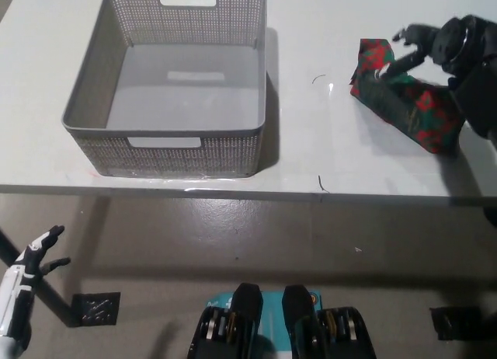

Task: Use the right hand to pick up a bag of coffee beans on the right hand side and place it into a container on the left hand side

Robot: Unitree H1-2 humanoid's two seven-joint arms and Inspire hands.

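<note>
The red-and-green coffee bean bag (404, 102) lies on the white table's (311, 149) right side, well apart from the grey mesh basket (175, 83). I see my black right hand (427, 48) spread over its top, grasping nothing. The white left hand (31, 258) hangs released, lower left.

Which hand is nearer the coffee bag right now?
Right. The right hand is over the coffee bag; the left hand hangs below the table edge, far off.
</note>
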